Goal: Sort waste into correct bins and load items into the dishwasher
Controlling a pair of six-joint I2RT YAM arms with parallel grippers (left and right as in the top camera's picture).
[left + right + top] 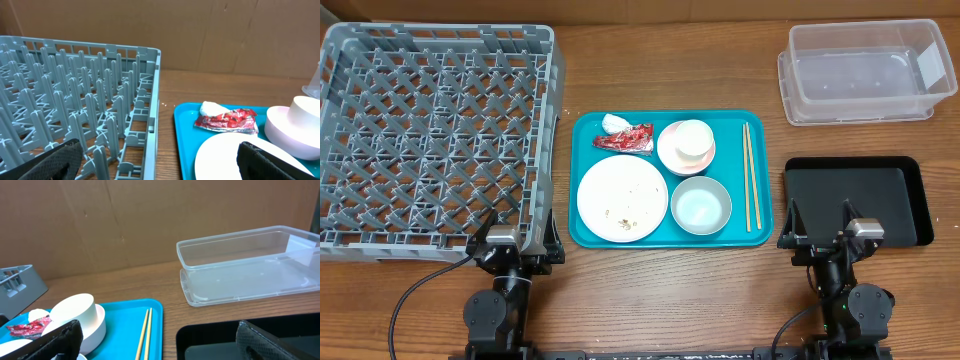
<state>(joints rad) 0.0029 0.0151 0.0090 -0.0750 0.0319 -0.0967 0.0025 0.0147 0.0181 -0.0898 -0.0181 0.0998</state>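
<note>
At front edge of wooden table (660, 290), left gripper (515, 232) and right gripper (820, 222) are raised, jaws fully open, holding nothing; teal plastic tray (732, 135) holds round white plate (622, 197), crumpled red wrapper (625, 138), wooden chopsticks (750, 175).

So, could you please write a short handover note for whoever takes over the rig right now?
Grippers: the left gripper is open, raised by the dish rack's near right corner. The right gripper is open at the black tray's near edge. Neither holds anything.
On the teal tray: plate with food scraps, red wrapper and tissue at the back, cup sitting in one bowl, second bowl in front of it, chopsticks along the right side.
Done: nothing; the rack, the clear tub and the black tray are empty.
Left: all waste to the bins, all dishes and chopsticks into the rack.
</note>
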